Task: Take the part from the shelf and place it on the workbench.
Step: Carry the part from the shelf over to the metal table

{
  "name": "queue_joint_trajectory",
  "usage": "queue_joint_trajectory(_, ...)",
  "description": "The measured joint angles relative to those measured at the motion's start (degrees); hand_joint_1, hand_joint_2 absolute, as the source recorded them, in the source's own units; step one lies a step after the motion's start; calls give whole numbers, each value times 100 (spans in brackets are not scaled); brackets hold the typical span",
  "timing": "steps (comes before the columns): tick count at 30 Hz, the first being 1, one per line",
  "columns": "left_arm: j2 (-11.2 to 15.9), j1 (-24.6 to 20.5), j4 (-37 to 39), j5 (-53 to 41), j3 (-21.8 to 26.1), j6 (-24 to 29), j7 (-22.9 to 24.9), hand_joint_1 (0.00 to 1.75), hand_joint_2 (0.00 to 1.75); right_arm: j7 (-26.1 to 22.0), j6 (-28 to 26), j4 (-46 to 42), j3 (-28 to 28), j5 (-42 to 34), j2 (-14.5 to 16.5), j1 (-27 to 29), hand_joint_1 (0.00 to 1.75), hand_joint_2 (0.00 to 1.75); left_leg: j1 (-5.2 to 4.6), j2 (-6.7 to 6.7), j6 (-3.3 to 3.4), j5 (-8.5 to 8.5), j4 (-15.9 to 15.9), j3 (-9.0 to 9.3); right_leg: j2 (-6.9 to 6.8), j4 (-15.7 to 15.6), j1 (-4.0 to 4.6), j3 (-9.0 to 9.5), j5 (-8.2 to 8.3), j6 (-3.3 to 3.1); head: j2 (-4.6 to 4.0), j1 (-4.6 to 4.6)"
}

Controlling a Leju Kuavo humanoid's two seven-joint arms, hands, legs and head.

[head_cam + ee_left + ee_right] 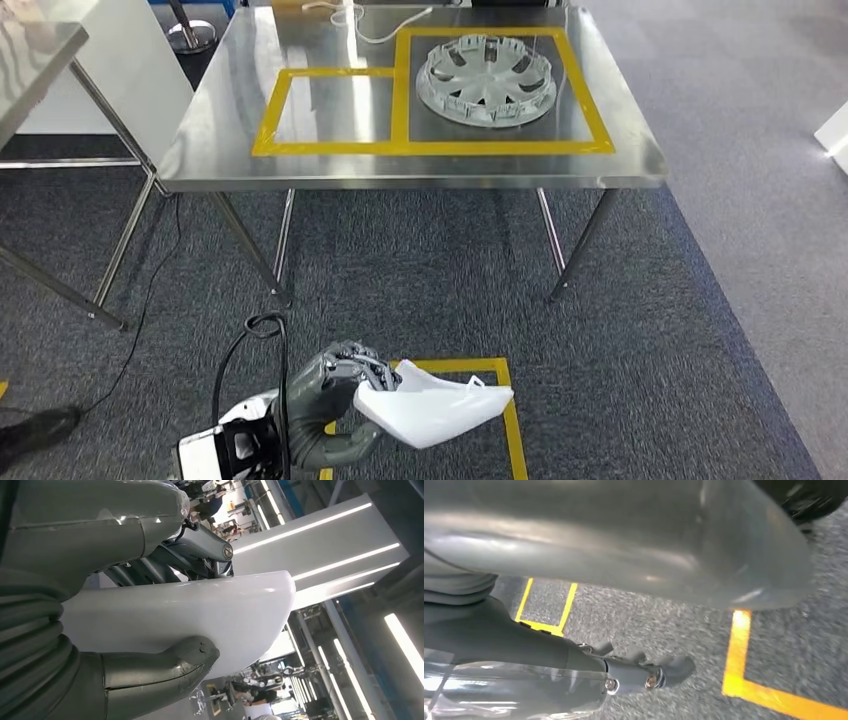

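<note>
The left hand (pixel 340 395) is cut off at the near edge, its fingers (pixel 365 370) and thumb clamped on the white part (pixel 435 408) — glossy, smooth, shell-like, long axis left-right, narrow end pointing right; it hangs above the carpet, near of the worktop (pixel 330 170); the right hand's (pixel 644 672) fingers are blurred — I cannot tell their state.

White part (pixel 435 408), yellow-taped steel workbench (pixel 330 165), grey carpet (pixel 700 330).

The head view looks down from high at the workbench (pixel 410 165) and carpet (pixel 650 330); the left wrist view faces up, close behind its hand (pixel 125 605); the right wrist view shares the carpet (pixel 664 625).
</note>
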Motion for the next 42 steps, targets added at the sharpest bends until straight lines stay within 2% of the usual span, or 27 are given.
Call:
queue_joint_trajectory(2,3,19,0,1,0,-9,-1,175,175,-5,-5,-1,0,0,-16,18,0,0,8,-9,-13,-118,-3,138,-3,256,-25,-402,-200,45,0,6)
queue_joint_trajectory(3,4,28,0,2,0,-16,-2,175,175,-13,-5,-2,0,0,-21,30,0,0,19,-15,-31,-185,-2,224,-5,145,-40,-484,-137,69,-1,11)
queue_joint_trajectory(4,5,34,0,3,1,-26,-3,175,175,-25,-1,-2,0,-1,-26,41,0,0,35,-19,-59,-258,-1,320,-10,-115,-56,-488,56,95,-1,12)
queue_joint_trajectory(6,7,41,1,5,2,-46,-9,175,175,-54,20,1,0,-1,-27,64,0,0,53,-18,-135,-416,11,497,-50,-795,-87,-386,674,126,-1,27)
queue_joint_trajectory(7,10,44,-1,8,4,-54,-15,175,175,-63,37,2,0,4,-25,63,0,0,50,-13,-178,-487,10,553,-74,-1017,-86,-342,881,101,-1,35)
queue_joint_trajectory(8,14,46,-4,8,9,-64,-20,175,175,-67,54,3,1,13,-22,57,0,0,42,-11,-220,-548,-4,598,-92,-1129,-80,-315,1000,55,-1,40)
queue_joint_trajectory(11,25,46,-17,12,30,-91,-36,175,175,-64,98,3,5,55,-20,48,0,0,44,-15,-333,-556,107,663,-87,-1164,-63,-190,937,-123,-1,35)
queue_joint_trajectory(13,33,42,-17,15,40,-97,-45,175,175,-35,73,3,7,47,-20,63,0,0,65,-10,-375,-583,576,462,-87,-1188,-60,-67,853,-209,-1,23)
queue_joint_trajectory(15,43,48,-17,13,45,-97,-52,175,175,-4,28,3,6,23,-19,66,0,0,76,-3,-406,-829,1284,-5,-91,-1196,-46,23,759,-254,-1,11)
queue_joint_trajectory(17,51,68,-17,8,47,-96,-52,175,175,3,5,3,5,17,-19,64,0,0,78,-3,-414,-1103,1711,-440,-85,-1196,-24,133,656,-271,-1,11)
queue_joint_trajectory(18,55,74,-17,4,47,-96,-51,175,175,4,-5,3,5,17,-19,63,0,0,76,-3,-397,-1099,1687,-550,-81,-1196,-11,206,599,-273,-1,12)
queue_joint_trajectory(19,57,77,-17,-1,47,-96,-51,175,175,6,-14,3,5,16,-19,63,0,0,67,-3,-365,-958,1490,-577,-78,-1197,4,285,542,-271,-1,11)
queue_joint_trajectory(21,61,81,-17,-13,48,-93,-52,175,175,10,-23,8,5,17,-1,64,0,0,18,11,-238,-375,833,-489,-77,-1202,25,430,436,-262,-1,22)
queue_joint_trajectory(23,67,83,-20,-30,50,-87,-47,175,175,15,-30,14,5,16,31,46,0,0,-59,15,-123,-51,407,-413,-63,-1230,20,519,347,-208,0,27)
queue_joint_trajectory(25,73,76,-26,-43,52,-81,-42,175,175,19,-35,17,4,15,48,27,0,0,-91,-11,-68,-52,254,-323,-54,-1212,15,603,355,-121,0,19)
queue_joint_trajectory(27,76,67,-31,-53,52,-77,-38,175,175,20,-34,17,4,14,50,18,0,0,-62,-29,-27,13,116,-134,-53,-1066,13,641,373,-71,-1,21)
queue_joint_trajectory(29,76,48,-33,-70,51,-68,-32,175,175,19,-29,16,4,14,52,0,0,0,-39,-27,2,19,60,1,-36,-625,-2,400,235,-51,-1,36)
queue_joint_trajectory(31,76,37,-32,-97,48,-57,-20,175,175,17,-25,16,4,14,53,-3,0,0,-39,-28,16,-52,56,59,-27,13,-10,-88,-35,-5,-1,44)
queue_joint_trajectory(32,76,40,-32,-108,46,-54,-13,175,175,17,-25,16,4,14,53,5,0,0,-37,-37,12,-98,57,98,-27,214,-15,-305,-140,25,-1,44)
queue_joint_trajectory(33,77,43,-31,-115,45,-50,-6,175,175,17,-27,16,4,14,52,19,0,0,-32,-51,4,-149,57,151,-27,253,-22,-445,-163,55,-1,44)
queue_joint_trajectory(34,77,46,-30,-119,44,-43,-2,175,175,17,-30,16,4,14,50,32,0,0,-25,-68,-12,-207,58,221,-28,111,-29,-497,-71,72,-1,46)
queue_joint_trajectory(35,76,46,-30,-126,43,-32,-1,175,175,17,-32,16,4,14,49,43,0,0,-15,-82,-37,-273,59,303,-29,-185,-35,-475,143,80,-1,46)
queue_joint_trajectory(36,77,46,-30,-135,42,-17,0,175,175,17,-34,16,4,14,47,58,0,0,-10,-89,-68,-347,58,376,-33,-543,-39,-423,477,76,-1,48)
queue_joint_trajectory(38,78,43,-27,-157,37,11,4,175,175,17,-30,16,4,14,51,65,0,0,-14,-93,-145,-490,63,492,-44,-1024,-15,-336,903,2,-1,44)
queue_joint_trajectory(39,78,38,-26,-165,31,21,6,175,175,17,-27,15,4,14,53,64,0,0,-19,-92,-184,-534,69,539,-43,-1105,-1,-316,983,-59,-1,40)
queue_joint_trajectory(41,78,24,-29,-170,21,40,4,175,175,17,-23,14,4,14,59,49,0,0,-20,-89,-254,-542,147,573,-31,-1121,12,-244,917,-177,0,34)
queue_joint_trajectory(42,78,19,-32,-171,18,49,1,175,175,16,-23,14,4,14,63,49,0,0,-14,-78,-285,-502,305,528,-28,-1146,2,-183,886,-221,-1,33)
